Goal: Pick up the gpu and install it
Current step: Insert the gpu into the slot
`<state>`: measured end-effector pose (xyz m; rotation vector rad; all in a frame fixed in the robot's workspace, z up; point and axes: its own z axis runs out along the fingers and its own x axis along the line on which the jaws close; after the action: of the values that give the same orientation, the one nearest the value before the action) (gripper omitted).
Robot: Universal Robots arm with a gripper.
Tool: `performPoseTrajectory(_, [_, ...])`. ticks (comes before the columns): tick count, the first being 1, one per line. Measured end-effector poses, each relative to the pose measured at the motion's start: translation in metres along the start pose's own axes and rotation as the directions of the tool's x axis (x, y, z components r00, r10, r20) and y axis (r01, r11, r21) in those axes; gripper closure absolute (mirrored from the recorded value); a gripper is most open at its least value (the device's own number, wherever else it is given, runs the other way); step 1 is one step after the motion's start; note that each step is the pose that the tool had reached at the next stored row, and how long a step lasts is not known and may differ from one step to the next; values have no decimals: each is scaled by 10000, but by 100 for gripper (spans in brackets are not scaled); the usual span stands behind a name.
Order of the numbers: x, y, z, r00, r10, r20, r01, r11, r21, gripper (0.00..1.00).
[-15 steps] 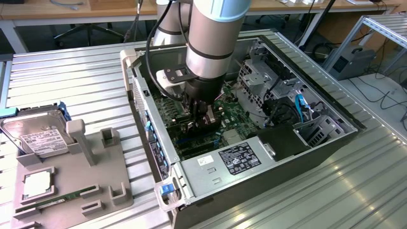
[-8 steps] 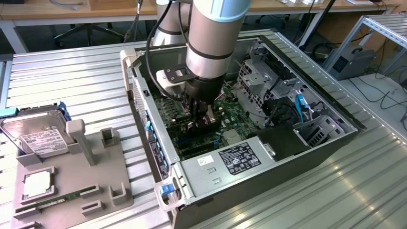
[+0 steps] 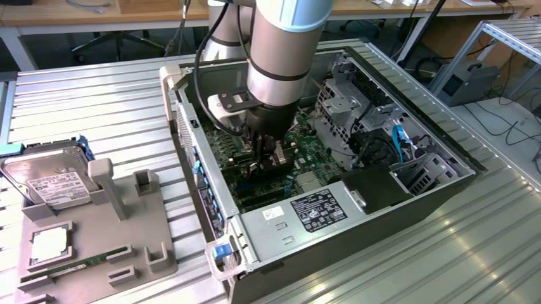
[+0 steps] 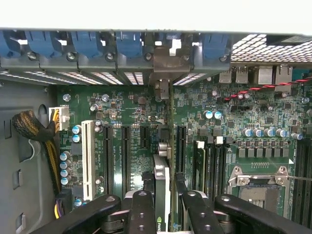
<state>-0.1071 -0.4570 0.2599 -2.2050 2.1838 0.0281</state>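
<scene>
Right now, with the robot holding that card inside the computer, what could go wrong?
1. The thin card with the silver bracket, gripped edge-on by the tool, could miss a black slot and scrape the green motherboard.
2. The card's bracket might jam against the blue clips on the case's back wall.

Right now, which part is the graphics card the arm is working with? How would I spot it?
Find the open computer case on the metal table, then the green motherboard inside it. In the wrist view, the gpu is the thin card held edge-on between the gripper's black jaws, standing over the long black slots, unlike the white slot and the empty processor socket nearby.
</scene>
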Motion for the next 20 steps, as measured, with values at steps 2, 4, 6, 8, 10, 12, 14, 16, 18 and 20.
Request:
performPoseTrajectory(2, [0,0,0,10000,0,-1,0,10000,-1,73])
performPoseTrajectory(4, [0,0,-5,10000,0,1,0,10000,0,73])
performPoseTrajectory(6, [-1,1,-20,10000,0,4,0,10000,3,73])
performPoseTrajectory(8, [-1,2,-32,10000,1,-6,-1,10000,2,73])
performPoseTrajectory(10, [-1,2,-30,10000,0,2,0,10000,5,73])
performPoseTrajectory(12, [8,4,-29,10000,0,19,0,10000,5,73])
performPoseTrajectory(14, [17,9,-26,10000,0,55,0,10000,8,73])
performPoseTrajectory(16, [20,13,-25,10000,-2,87,2,10000,9,73])
performPoseTrajectory(18, [20,14,-23,10000,-1,94,1,10000,10,73])
performPoseTrajectory(20, [20,17,-24,10000,-1,98,1,10000,11,73])
